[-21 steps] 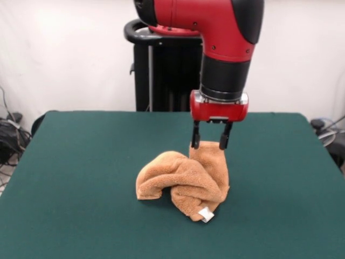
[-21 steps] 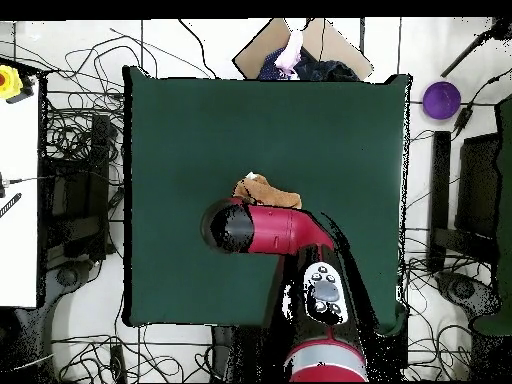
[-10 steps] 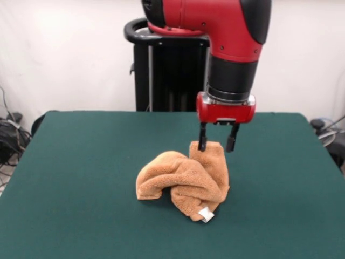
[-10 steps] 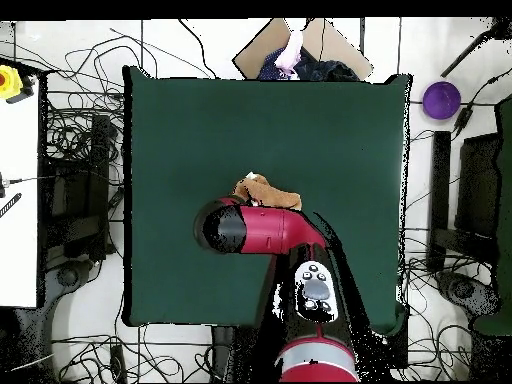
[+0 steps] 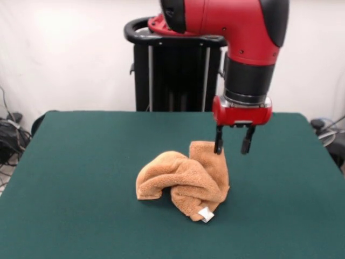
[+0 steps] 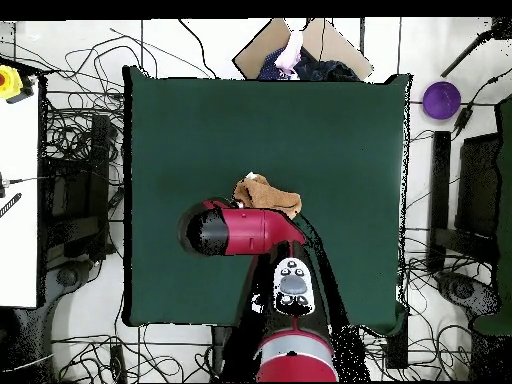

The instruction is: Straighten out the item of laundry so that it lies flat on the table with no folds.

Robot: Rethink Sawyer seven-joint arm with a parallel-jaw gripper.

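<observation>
Now your towel (image 5: 183, 181) sits bunched near the middle of the green table (image 5: 81, 178).
Your gripper (image 5: 233, 145) hangs spread and empty at the heap's raised far corner, white tag (image 5: 206, 215) facing front.

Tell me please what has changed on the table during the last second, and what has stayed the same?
The gripper has slid sideways, toward the right of the front view, so only one finger now overlaps the raised fold at the back of the towel; the other hangs over the bare table. It stayed open and took hold of nothing. The towel has kept the same crumpled heap, white tag at the front.
</observation>
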